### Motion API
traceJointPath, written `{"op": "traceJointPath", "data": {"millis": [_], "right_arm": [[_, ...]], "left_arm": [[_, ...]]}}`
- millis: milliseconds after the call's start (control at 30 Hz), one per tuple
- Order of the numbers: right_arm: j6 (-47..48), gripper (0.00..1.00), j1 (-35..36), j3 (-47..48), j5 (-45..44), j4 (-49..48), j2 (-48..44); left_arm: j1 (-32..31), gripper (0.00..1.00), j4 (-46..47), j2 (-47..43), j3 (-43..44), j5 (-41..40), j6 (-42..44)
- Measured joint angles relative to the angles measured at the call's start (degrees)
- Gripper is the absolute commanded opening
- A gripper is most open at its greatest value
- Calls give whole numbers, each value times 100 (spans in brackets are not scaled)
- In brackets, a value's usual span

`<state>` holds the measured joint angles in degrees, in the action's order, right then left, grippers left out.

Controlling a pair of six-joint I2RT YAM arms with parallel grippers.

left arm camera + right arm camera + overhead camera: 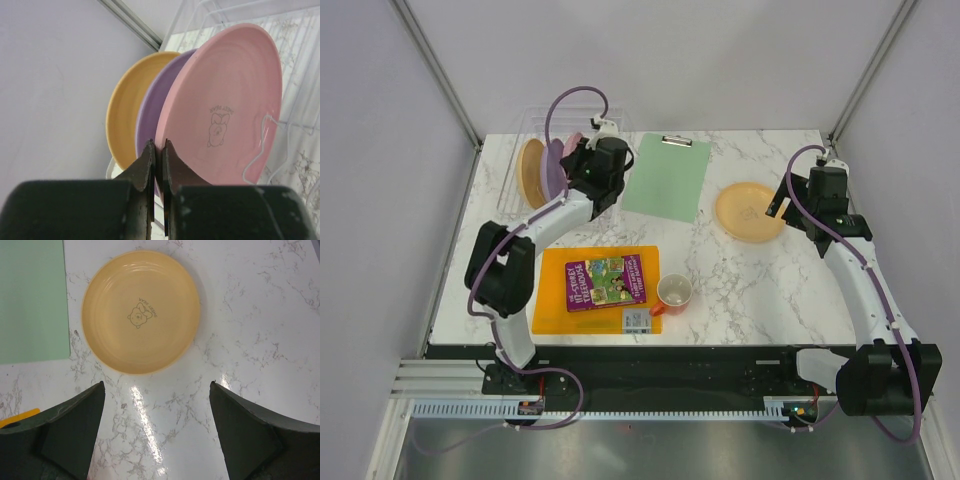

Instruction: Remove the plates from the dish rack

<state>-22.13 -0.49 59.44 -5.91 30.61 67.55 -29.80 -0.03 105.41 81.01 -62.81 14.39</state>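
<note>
The clear dish rack [512, 168] stands at the table's back left. In it three plates stand on edge: a yellow-orange plate [531, 172], a lilac plate [553, 170] and a pink plate [571, 146]. In the left wrist view the pink plate [225, 110] is nearest, with the lilac plate [150, 115] and the yellow-orange plate [122, 115] behind it. My left gripper [157, 150] is shut on the pink plate's rim. A second yellow-orange plate [748, 211] lies flat on the table at the right. My right gripper [157, 385] is open and empty just near of that plate [141, 311].
A green clipboard [667, 177] lies between the rack and the flat plate. An orange cutting board [555, 300] at the front bears a book [605, 283] and a small box [637, 320]. An orange cup [674, 292] stands beside it. Walls close in on the left and back.
</note>
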Motion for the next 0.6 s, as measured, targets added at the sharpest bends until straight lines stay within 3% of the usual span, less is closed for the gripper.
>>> {"op": "traceJointPath", "data": {"millis": [133, 367, 467, 600], "right_arm": [[11, 92, 0, 0, 26, 0, 0], [11, 92, 0, 0, 114, 4, 0], [11, 92, 0, 0, 142, 11, 0], [11, 92, 0, 7, 210, 35, -9]], "left_arm": [[-157, 2, 1408, 205, -2, -531, 1458], [-367, 2, 5624, 824, 162, -975, 5595], [-435, 2, 6404, 1091, 457, -1078, 7001], [-568, 2, 6913, 1032, 424, -1322, 7584]]}}
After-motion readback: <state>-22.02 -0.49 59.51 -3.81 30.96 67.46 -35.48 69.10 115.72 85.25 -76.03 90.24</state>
